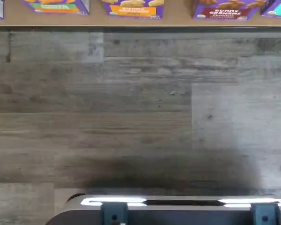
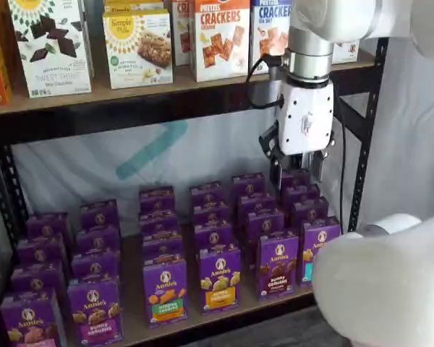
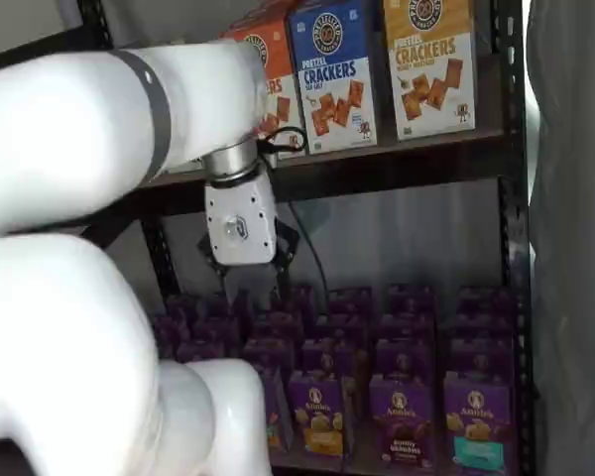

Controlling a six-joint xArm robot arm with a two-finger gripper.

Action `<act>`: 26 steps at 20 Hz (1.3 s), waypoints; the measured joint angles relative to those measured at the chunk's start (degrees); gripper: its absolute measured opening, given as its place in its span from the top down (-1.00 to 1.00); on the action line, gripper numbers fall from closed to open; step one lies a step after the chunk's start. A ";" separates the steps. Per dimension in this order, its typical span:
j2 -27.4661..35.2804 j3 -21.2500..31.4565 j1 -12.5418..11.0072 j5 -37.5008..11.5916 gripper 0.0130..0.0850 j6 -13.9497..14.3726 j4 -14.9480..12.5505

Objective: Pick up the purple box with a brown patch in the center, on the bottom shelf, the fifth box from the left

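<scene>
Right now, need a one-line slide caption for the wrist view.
Wrist camera over grey wood-look floor, the brown wooden bottom shelf edge beyond; the small purple bunny grahams carton stands untouched.

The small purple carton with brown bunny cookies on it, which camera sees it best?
A shelf view shows the small purple carton with brown bunny cookies best: its whole front, logo and lettering face the camera on the brown wooden bottom shelf. The other shelf view shows it smaller and dimmer. The wrist view catches only its lower edge.
</scene>
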 joint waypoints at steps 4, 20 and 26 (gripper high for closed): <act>0.51 -0.27 -0.26 0.46 -1.00 -0.32 0.63; 7.45 7.54 -0.17 -15.66 -1.00 0.32 -2.07; 15.88 9.85 -1.80 -25.69 -1.00 -2.18 -0.40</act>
